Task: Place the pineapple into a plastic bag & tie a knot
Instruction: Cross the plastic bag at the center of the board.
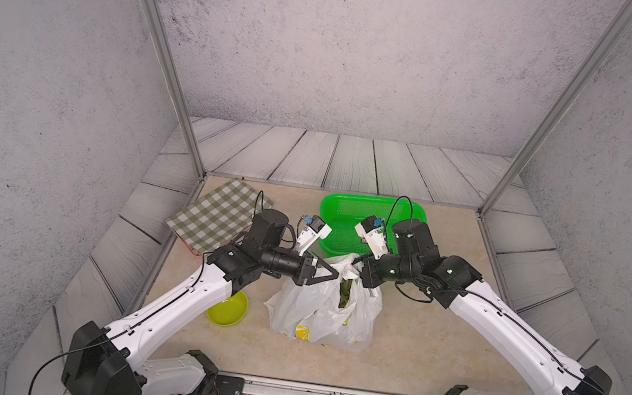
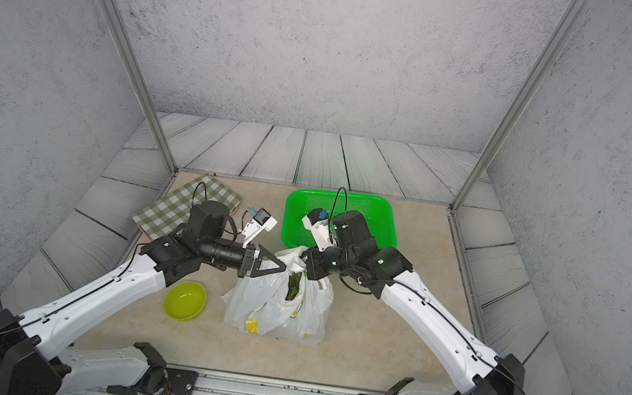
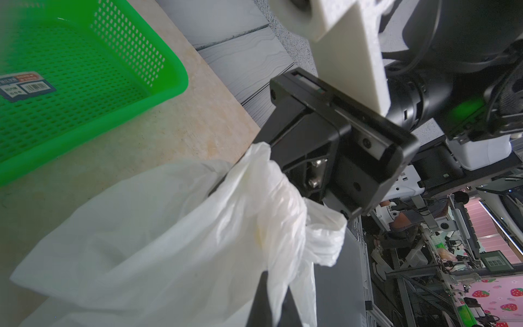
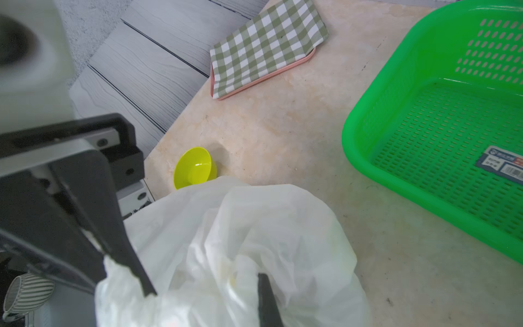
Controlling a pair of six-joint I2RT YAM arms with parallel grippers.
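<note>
On the beige table lies the bag; behind it a green basket, left of it a bowl, farther back-left a checked cloth.

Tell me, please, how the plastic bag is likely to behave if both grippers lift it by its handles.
Probably floppy: the plastic bag is thin, crinkled film sagging below the left gripper and right gripper pinching its top. Likely bottom-heavy: it bulges on the table, dark green leaves showing at its mouth. The smooth film may slip.

Both arms angle inward to the frame's centre; left gripper and right gripper nearly meet, jaws closed.
</note>
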